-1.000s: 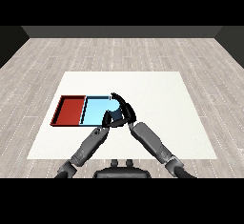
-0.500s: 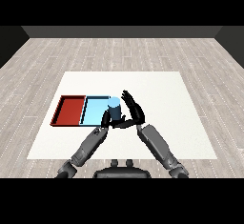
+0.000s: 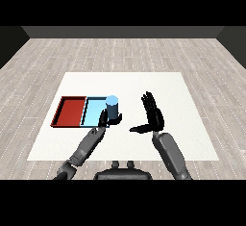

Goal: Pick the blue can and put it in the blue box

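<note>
My left hand [image 3: 104, 119] fingers wrap the can [image 3: 112, 108], standing at the light blue tray's [image 3: 92, 110] right edge; the red tray [image 3: 71, 111] lies left, my right hand [image 3: 153, 117] right.

The blue can [image 3: 112, 108] stands upright at the right edge of the light blue tray [image 3: 92, 110], with the left hand [image 3: 104, 119] curled round its lower part. The red tray [image 3: 70, 111] lies touching the blue one's left side. The right hand [image 3: 153, 114] (fingers straight, thumb out) is apart from the can, over the white table [image 3: 178, 95].
</note>
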{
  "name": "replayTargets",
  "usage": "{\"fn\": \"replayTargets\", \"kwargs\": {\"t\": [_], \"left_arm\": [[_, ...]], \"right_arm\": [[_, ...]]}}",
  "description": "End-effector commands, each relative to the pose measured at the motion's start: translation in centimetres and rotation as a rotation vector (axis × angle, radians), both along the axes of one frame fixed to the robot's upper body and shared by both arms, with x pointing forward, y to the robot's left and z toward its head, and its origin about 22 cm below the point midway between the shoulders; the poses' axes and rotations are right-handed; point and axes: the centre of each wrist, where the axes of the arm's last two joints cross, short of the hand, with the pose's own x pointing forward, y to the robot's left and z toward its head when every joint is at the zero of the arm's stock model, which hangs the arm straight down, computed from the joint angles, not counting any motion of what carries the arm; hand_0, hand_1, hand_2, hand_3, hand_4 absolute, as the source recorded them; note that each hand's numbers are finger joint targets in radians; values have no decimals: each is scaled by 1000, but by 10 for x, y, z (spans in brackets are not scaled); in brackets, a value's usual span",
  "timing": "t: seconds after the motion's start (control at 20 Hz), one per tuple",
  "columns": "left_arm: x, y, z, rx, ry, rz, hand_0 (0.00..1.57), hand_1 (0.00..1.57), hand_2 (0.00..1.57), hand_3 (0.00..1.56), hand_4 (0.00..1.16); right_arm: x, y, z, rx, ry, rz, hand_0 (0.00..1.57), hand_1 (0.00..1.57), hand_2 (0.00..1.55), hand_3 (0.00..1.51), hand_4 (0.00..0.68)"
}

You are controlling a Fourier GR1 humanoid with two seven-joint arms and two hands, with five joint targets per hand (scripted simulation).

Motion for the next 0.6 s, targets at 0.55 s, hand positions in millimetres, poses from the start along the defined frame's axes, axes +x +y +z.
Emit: {"fn": "replayTargets", "kwargs": {"t": [0.55], "left_arm": [[35,124,5,139,217,306,1571,1571,1571,1503,1086]], "right_arm": [[-30,-90,-11,-1,-5,-204,0,0,0,0,0]]}}
